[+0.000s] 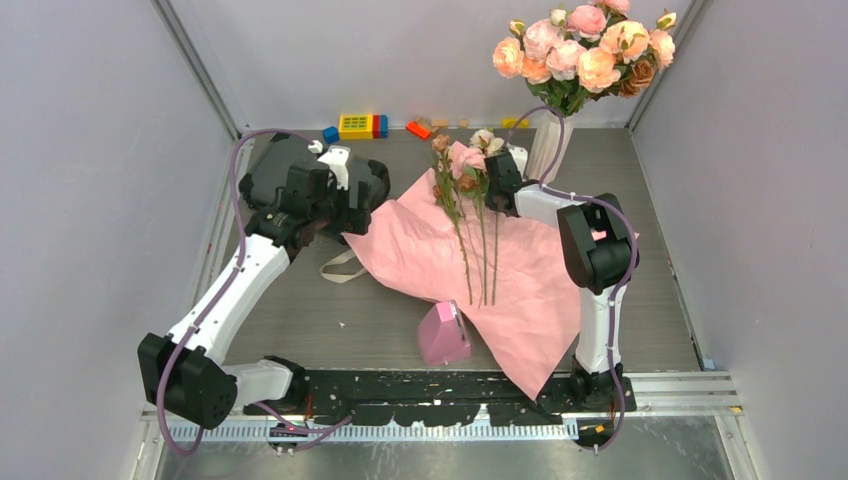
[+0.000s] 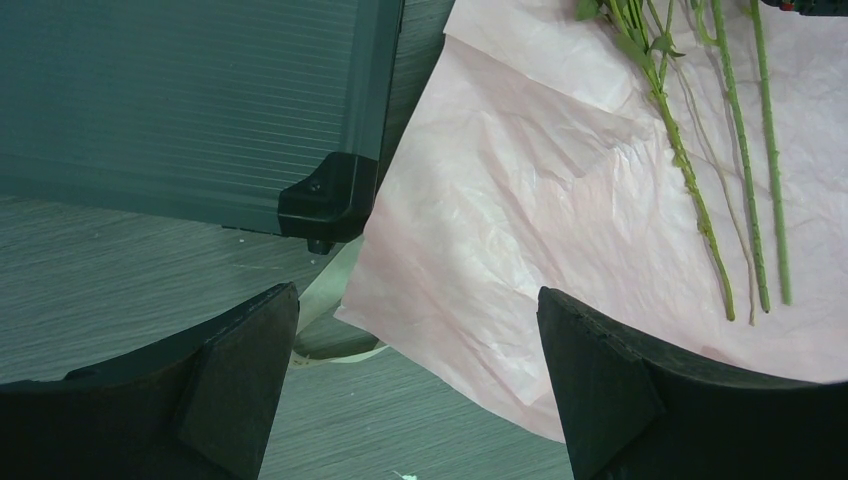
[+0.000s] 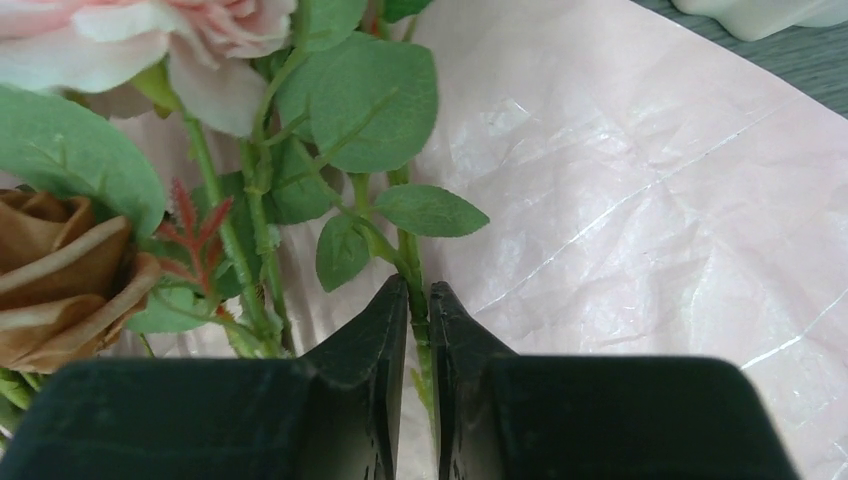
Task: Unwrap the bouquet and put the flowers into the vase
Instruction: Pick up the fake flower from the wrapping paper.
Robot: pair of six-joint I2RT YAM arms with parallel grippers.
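— Grey ribbed case (image 2: 190, 100) at the far left. Why does the left gripper (image 2: 410, 320) hang beside it?
— Parked, I'd judge. Its jaws stand wide with nothing between them. The arm is bent at the elbow and the wrist looks down over the paper's left edge, clear of the work.
— And next along?
— A beige ribbon (image 1: 340, 268) lies loose at the edge of the pink wrapping paper (image 1: 420, 250), which is spread flat. So the bouquet is undone. The flowers (image 1: 465, 165) lie on the sheet, heads toward the back wall and stems toward the arms.
— The right gripper (image 3: 418, 300)?
— Pinched narrow on one green stem just below its leaves, likely so no bloom gets crushed. The elbow is raised and the forearm angles back and leftward.
— The vase (image 1: 548, 150)?
— Upright just right of that gripper, holding a peach rose cluster (image 1: 585, 50). The carry looks short.
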